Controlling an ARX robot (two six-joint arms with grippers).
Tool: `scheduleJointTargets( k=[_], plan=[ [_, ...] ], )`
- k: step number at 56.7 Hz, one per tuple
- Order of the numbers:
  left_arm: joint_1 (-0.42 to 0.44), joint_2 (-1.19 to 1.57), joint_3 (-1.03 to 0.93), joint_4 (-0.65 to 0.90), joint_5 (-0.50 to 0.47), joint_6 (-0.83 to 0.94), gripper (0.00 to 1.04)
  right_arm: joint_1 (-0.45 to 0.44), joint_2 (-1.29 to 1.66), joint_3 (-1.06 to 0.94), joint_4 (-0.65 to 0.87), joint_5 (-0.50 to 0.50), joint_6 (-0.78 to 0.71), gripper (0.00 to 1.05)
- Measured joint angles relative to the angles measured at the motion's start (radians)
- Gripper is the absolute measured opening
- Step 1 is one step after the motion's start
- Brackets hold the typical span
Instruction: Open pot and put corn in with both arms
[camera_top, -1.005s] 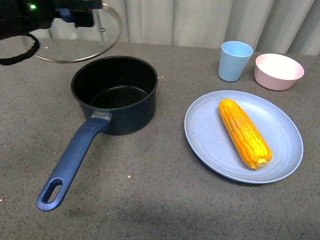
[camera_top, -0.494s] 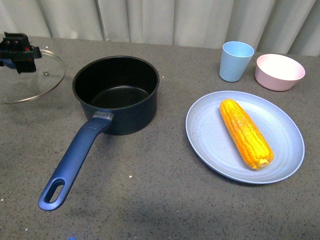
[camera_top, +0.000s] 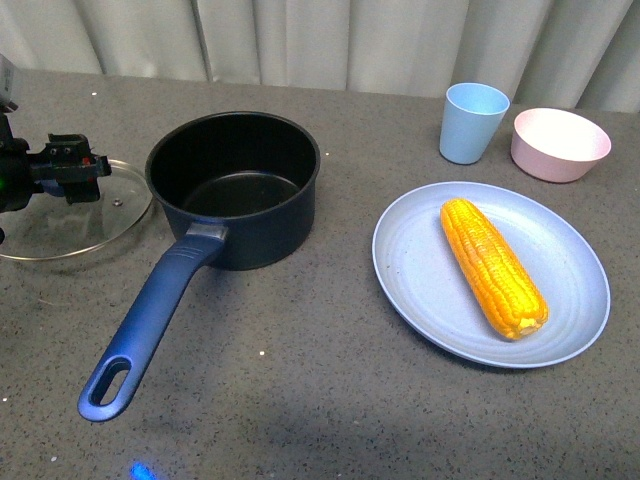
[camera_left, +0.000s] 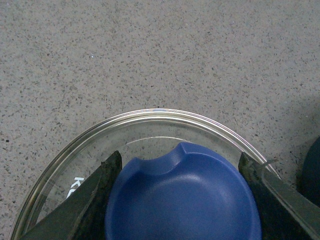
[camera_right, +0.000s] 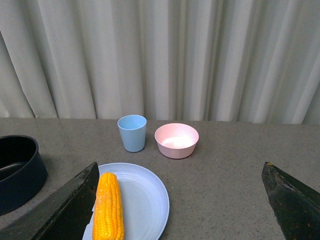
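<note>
My left tool (camera_top: 70, 168), clenched on the blue knob (camera_left: 182, 200) of the clear glass lid (camera_top: 60, 228), should lay it flat at the left edge of the tabletop (camera_top: 300, 380) beside the open navy-blue saucepan (camera_top: 235, 185), before my released right tool (camera_right: 180, 167) goes for the yellow corn cob (camera_top: 493, 267) on the pale blue plate (camera_top: 420, 285).

Your front camera looks down at a slant across the table (camera_top: 300, 400) toward the curtain (camera_top: 350, 40), with the pot (camera_top: 262, 238) centre-left in the frame and the corn (camera_top: 493, 266) on its plate (camera_top: 420, 270) at right. Your left wrist camera sits very close above the glass lid (camera_left: 180, 195), facing forward and down at a slant. That lid shows at the front frame's left edge. Your right wrist camera looks nearly level toward the curtain, sharing corn, plate, cup (camera_right: 132, 132), bowl (camera_right: 176, 140) and pot with the front view.
</note>
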Motion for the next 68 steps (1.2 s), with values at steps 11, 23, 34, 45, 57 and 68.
scheduleJointTargets(
  k=[11,23,34,45,57,68],
  plan=[
    [-0.001,0.013,0.0,-0.014,0.007,0.003,0.63,0.0,0.0,0.0,0.0,0.0,0.0,0.95],
    [0.0,0.013,0.005,-0.043,0.018,0.006,0.63,0.0,0.0,0.0,0.0,0.0,0.0,0.95],
    [0.003,0.013,0.01,-0.069,0.026,0.007,0.68,0.0,0.0,0.0,0.0,0.0,0.0,0.95],
    [0.008,-0.002,0.008,-0.079,0.032,0.006,0.98,0.0,0.0,0.0,0.0,0.0,0.0,0.95],
    [0.011,-0.109,-0.051,-0.063,-0.011,-0.008,0.98,0.0,0.0,0.0,0.0,0.0,0.0,0.95],
    [0.006,-0.343,-0.245,0.002,-0.06,0.014,0.98,0.0,0.0,0.0,0.0,0.0,0.0,0.95]
  ],
)
